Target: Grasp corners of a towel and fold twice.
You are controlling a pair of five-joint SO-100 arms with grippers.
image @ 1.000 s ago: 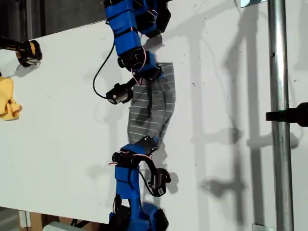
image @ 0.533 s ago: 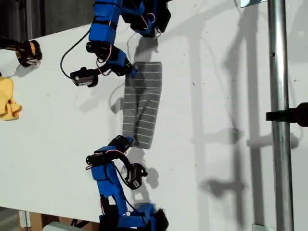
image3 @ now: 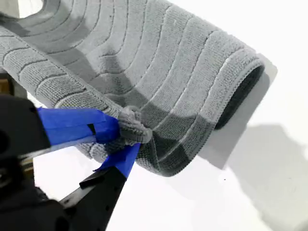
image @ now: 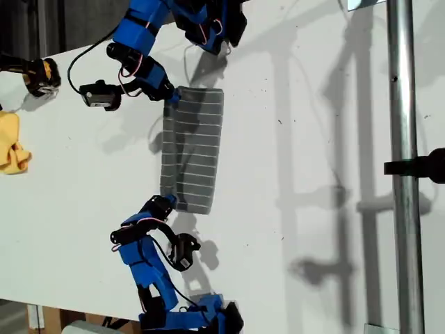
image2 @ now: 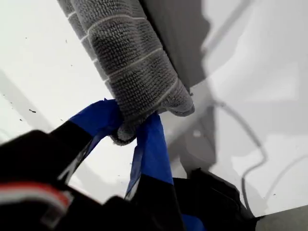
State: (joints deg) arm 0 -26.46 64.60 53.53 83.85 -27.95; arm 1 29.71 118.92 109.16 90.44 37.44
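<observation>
The towel [image: 193,149] is dark grey with thin white stripes and lies as a long rectangle mid-table in the exterior view. One blue arm's gripper [image: 169,96] pinches its upper-left corner in that view. The other arm's gripper [image: 167,204] pinches its lower-left corner. The wrist views do not show which arm is which. My first gripper [image2: 126,126] is shut on a bunched corner of the towel [image2: 130,62], lifted off the table. My second gripper [image3: 126,139] is shut on a corner of the doubled towel [image3: 159,72], whose fold curls beside it.
A small yellow cloth [image: 12,149] and a black-and-yellow object [image: 38,75] lie at the exterior view's left edge. A metal pole [image: 403,209] with a black clamp [image: 417,165] stands at its right. Bare white table [image: 313,139] lies between towel and pole.
Both arms have swung toward the exterior view's left, dragging their corners along. The towel went from a narrow, twisted strip to a wider, flatter rectangle.
</observation>
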